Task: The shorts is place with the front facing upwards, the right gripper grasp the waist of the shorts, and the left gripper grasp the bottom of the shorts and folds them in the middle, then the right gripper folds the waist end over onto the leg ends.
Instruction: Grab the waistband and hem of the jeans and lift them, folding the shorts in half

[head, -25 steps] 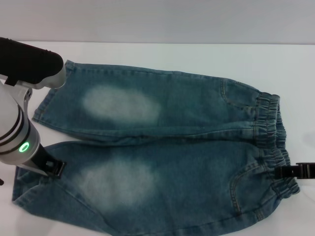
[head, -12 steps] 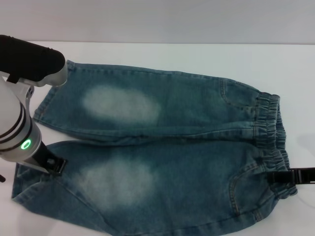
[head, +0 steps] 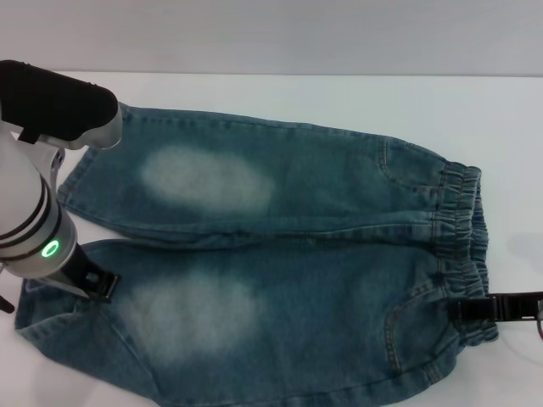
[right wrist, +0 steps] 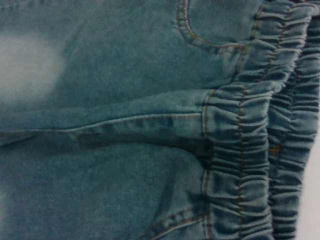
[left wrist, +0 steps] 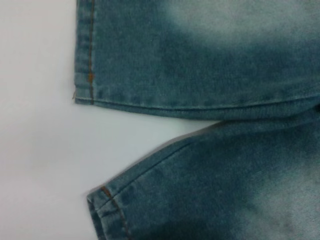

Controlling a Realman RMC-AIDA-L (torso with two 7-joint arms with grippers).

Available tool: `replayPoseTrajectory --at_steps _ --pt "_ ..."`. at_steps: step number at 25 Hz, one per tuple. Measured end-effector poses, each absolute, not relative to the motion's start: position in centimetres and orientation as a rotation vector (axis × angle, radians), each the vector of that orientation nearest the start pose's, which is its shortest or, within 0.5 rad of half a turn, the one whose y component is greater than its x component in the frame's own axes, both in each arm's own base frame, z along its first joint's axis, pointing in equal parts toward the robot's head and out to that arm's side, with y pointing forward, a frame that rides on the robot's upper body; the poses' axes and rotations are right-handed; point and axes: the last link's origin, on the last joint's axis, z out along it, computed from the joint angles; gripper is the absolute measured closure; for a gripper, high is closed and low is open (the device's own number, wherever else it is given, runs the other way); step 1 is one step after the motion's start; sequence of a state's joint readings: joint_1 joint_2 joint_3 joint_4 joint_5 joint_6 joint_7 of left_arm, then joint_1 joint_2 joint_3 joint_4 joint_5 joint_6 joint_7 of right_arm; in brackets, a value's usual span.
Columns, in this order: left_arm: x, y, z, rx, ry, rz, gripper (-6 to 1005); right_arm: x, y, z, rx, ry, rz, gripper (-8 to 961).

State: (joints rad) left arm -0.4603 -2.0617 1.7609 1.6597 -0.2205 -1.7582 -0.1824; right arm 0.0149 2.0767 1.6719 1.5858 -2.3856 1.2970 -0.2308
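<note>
Both jaws touch shorts point(head: 288, 254): waist point(head: 462, 246), bottom point(head: 51, 314).

A white table point(head: 280, 97) fills the head view, its surface smooth and matte, with no markings on it. Bare stretches of it show along the far side, at the right edge and at the lower left corner. Beyond its far edge rises a plain pale grey wall point(head: 271, 34), meeting the tabletop in a straight horizontal line across the upper part of the view. A faint grey shadow lies on the table near the right edge. In the left wrist view the same white tabletop point(left wrist: 35, 150) shows as a bare, evenly lit area. In the right wrist view only a thin sliver of the white surface point(right wrist: 312, 200) appears at one edge.
</note>
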Motion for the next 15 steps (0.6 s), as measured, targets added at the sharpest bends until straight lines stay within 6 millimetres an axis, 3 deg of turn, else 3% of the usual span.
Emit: replayPoseTrajectory --at_steps 9,15 --pt "-18.64 29.95 0.18 -1.992 -1.288 0.734 973 26.59 26.19 0.55 -2.172 1.607 -0.031 495" --pt "-18.77 29.82 0.08 -1.992 -1.291 0.737 973 26.7 26.08 0.41 -2.2 1.581 -0.055 739"
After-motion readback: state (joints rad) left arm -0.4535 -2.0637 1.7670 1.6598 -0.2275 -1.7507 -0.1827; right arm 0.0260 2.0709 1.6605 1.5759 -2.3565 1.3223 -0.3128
